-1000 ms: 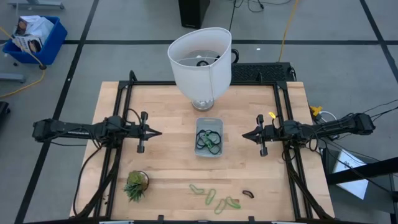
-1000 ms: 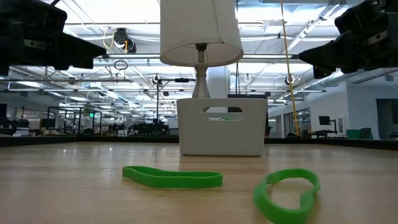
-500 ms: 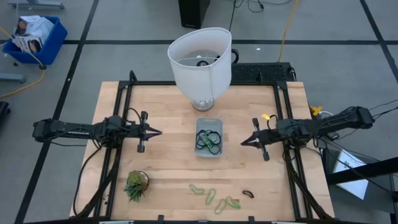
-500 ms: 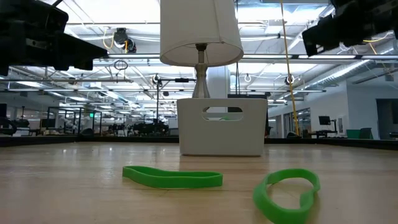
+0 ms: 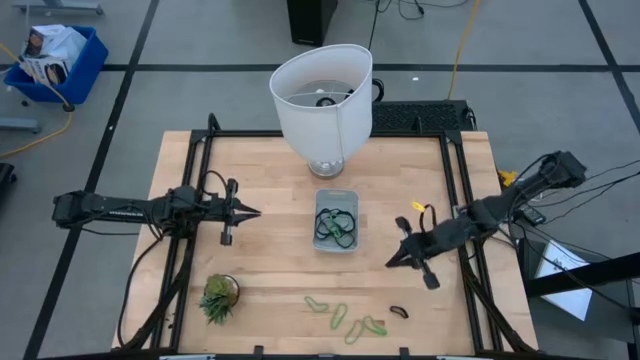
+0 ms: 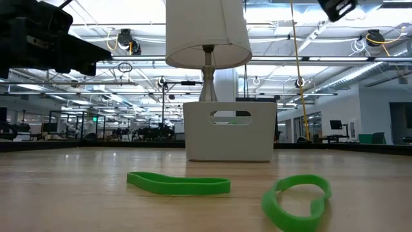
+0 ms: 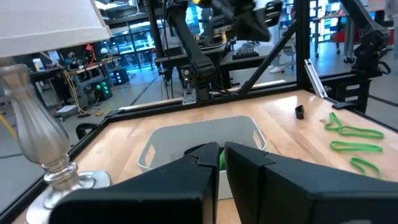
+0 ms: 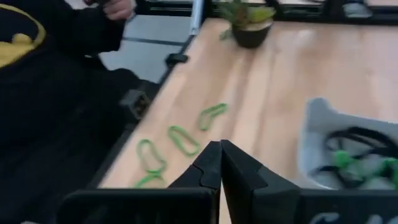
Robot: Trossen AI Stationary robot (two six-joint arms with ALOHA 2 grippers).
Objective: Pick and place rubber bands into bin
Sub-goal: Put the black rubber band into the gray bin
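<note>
1. the bin [image 5: 336, 222] sits at the middle of the table [image 5: 270, 180], just in front of the lamp base. it already holds several rubber bands [image 5: 334, 227]: a tangle of large dark loops with some green mixed in. that part of the job looks done.

2. still loose on the wood, near the front edge and well apart from the bin, lie the light green bands [image 5: 345, 316], about four or five in a scattered row. a small dark band [image 5: 399, 312] lies just beside them towards the right arm's side. two of the green ones [image 6: 178, 183] fill the foreground of the low view, lying flat and untouched.

3. so by my reckoning the task is somewhere past the middle: the big dark loops are in, the small ones are left.

4. the right gripper [image 5: 392, 264] hangs over the table between the bin and the loose bands, angled towards the front edge. its fingers are pressed together with nothing between them.

5. the left gripper [image 5: 255, 212] waits on the far side of the bin, pointing at it. its fingers [image 7: 205, 155] stand only a sliver apart and carry nothing.

6. further out stand the white lampshade [image 5: 320, 95] behind the bin and a small potted plant [image 5: 218, 296] at the front corner on the left arm's side.
</note>
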